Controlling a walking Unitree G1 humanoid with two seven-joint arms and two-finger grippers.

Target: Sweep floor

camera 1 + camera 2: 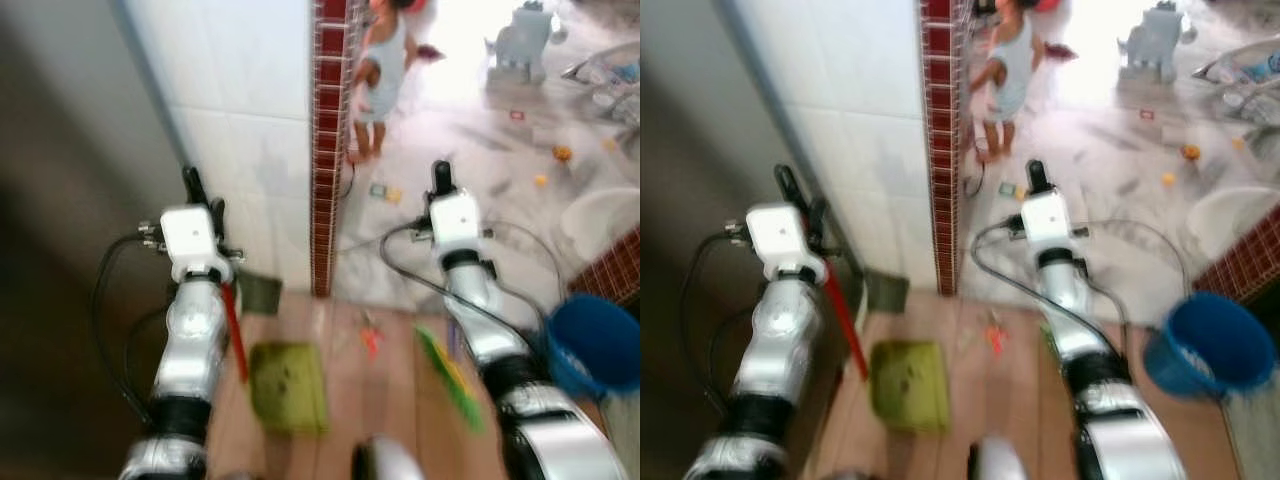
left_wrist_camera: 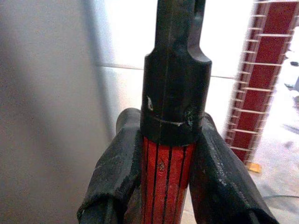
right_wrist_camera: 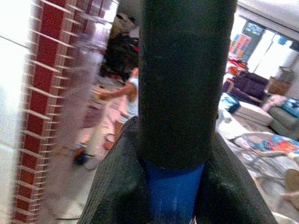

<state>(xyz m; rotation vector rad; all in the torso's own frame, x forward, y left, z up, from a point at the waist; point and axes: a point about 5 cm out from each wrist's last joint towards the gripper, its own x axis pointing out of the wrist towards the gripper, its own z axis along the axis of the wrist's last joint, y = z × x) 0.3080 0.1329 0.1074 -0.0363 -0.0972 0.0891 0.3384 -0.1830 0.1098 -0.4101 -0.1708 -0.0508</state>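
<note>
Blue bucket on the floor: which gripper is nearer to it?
Right. The right gripper, shut on a blue-and-black handle, is up and to the robot's left of the blue bucket. The left gripper, clamping the red handle, is far across by the white tiled wall.

Blue bucket point(image 1: 592, 345) on floor, person point(image 1: 382, 75) beyond red-tiled pillar point(image 1: 329, 150), scattered toys point(image 1: 551, 165)

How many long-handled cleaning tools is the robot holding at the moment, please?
2. The left gripper clamps a red handle ending in a green dustpan; the right gripper clamps a blue handle. Its lower end is too blurred to identify.
</note>
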